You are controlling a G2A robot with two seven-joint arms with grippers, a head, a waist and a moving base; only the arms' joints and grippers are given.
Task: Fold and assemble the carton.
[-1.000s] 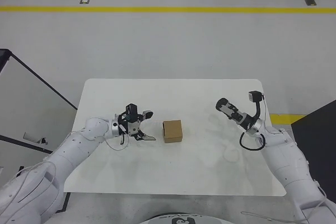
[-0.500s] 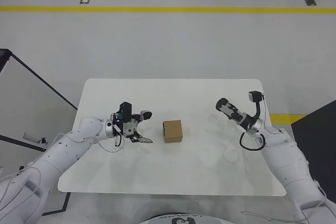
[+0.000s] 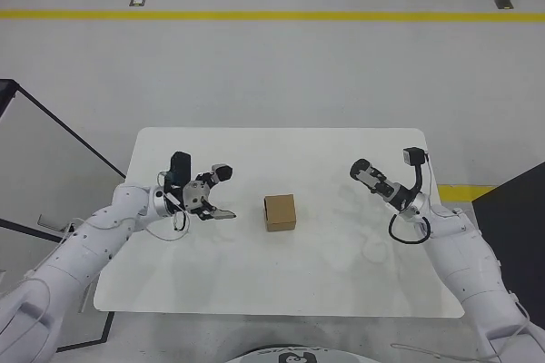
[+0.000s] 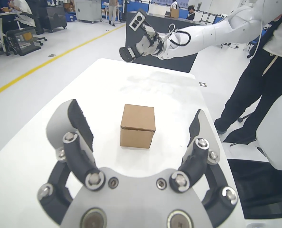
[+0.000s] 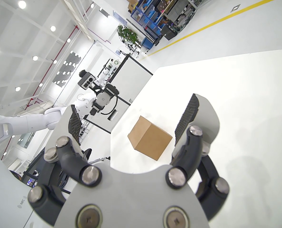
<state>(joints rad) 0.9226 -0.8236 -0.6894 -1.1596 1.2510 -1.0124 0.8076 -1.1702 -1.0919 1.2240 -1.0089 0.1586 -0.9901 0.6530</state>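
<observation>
The carton (image 3: 280, 212) is sitting closed near the middle of the white table (image 3: 254, 145), well back from every edge, with open tabletop lying between it and each gripper. Plain brown cardboard, it is showing a flap seam along one face. The left gripper (image 3: 225, 192) is hovering near it and the right gripper (image 5: 134, 104) well apart opposite, both holding their jaws wide and gripping nothing.
</observation>
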